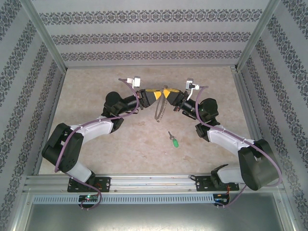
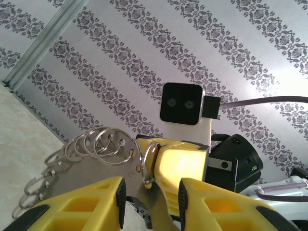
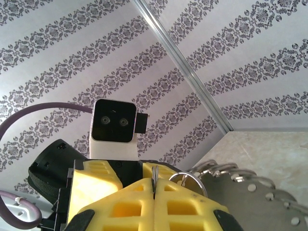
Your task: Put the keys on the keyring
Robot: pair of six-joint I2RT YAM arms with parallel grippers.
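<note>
The keyring (image 1: 158,111), a flat grey metal piece fringed with split rings, hangs in the air between my two grippers at mid-table. My left gripper (image 1: 154,95) has its jaws part-way apart with the keyring's narrow end (image 2: 156,202) between them, the rings (image 2: 108,144) fanning out to the left. My right gripper (image 3: 155,185) is shut on one thin ring wire (image 3: 155,174) of the keyring (image 3: 250,202). Both grippers nearly touch tip to tip. The key (image 1: 174,140), green-headed with a short silver blade, lies alone on the table nearer the arms, below the right gripper (image 1: 167,93).
Patterned walls with metal corner posts (image 1: 45,36) enclose the beige tabletop (image 1: 96,86) on three sides. An aluminium rail (image 1: 154,182) runs along the near edge by the arm bases.
</note>
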